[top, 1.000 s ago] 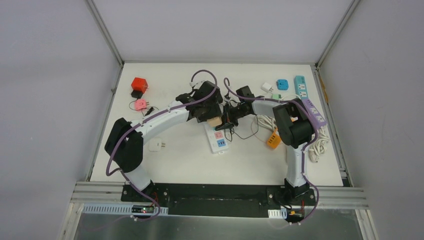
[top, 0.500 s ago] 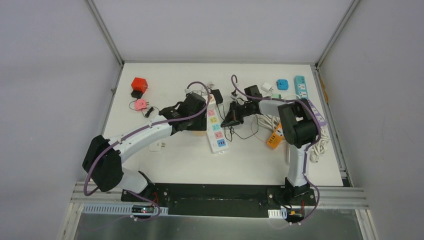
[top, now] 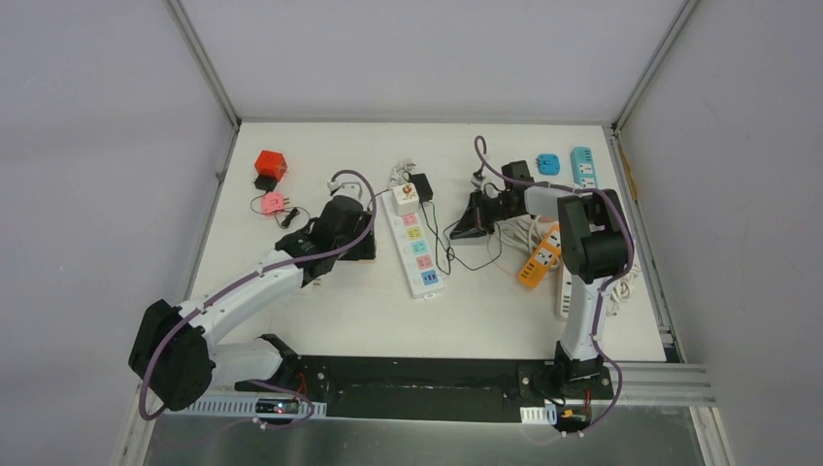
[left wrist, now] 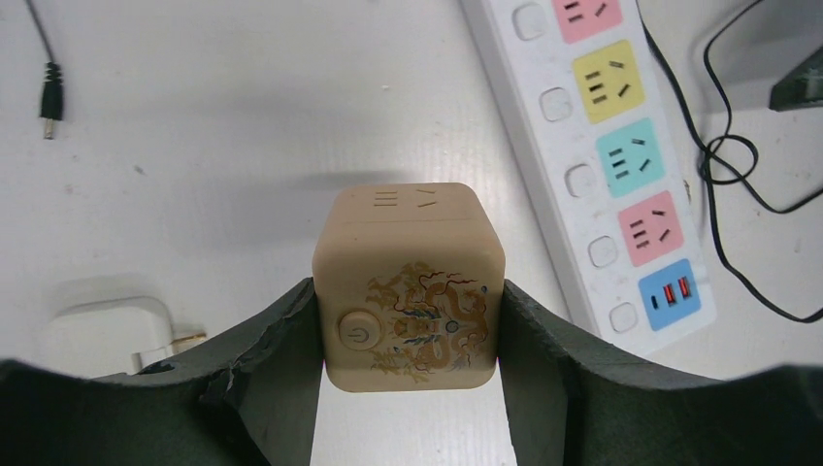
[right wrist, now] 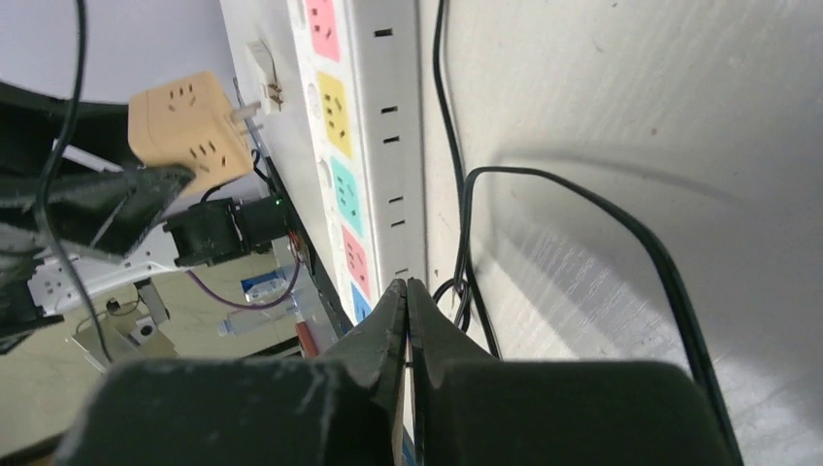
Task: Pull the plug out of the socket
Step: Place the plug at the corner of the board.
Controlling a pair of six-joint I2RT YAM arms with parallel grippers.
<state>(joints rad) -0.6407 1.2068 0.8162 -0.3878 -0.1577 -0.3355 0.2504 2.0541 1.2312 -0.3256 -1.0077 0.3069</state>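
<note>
The plug (left wrist: 412,286) is a beige cube with a dragon print and a power button. My left gripper (left wrist: 412,330) is shut on its two sides and holds it above the bare table, left of the white socket strip (left wrist: 621,155). In the right wrist view the plug (right wrist: 189,131) hangs free of the strip (right wrist: 374,146), its prongs showing. From above, the left gripper (top: 349,241) sits left of the strip (top: 417,243). My right gripper (right wrist: 408,291) is shut with nothing seen in it, low beside the strip's right edge (top: 473,221).
A thin black cable (left wrist: 738,155) loops right of the strip. A white adapter (left wrist: 107,330) lies near the left gripper. A black adapter (top: 420,186) sits at the strip's far end. A red cube (top: 270,163), a pink plug (top: 274,202), an orange strip (top: 537,262) and blue sockets (top: 582,165) lie further out.
The left arm has swung left, away from the strip, carrying the beige plug. The right gripper has drawn back to the right, off the strip.
</note>
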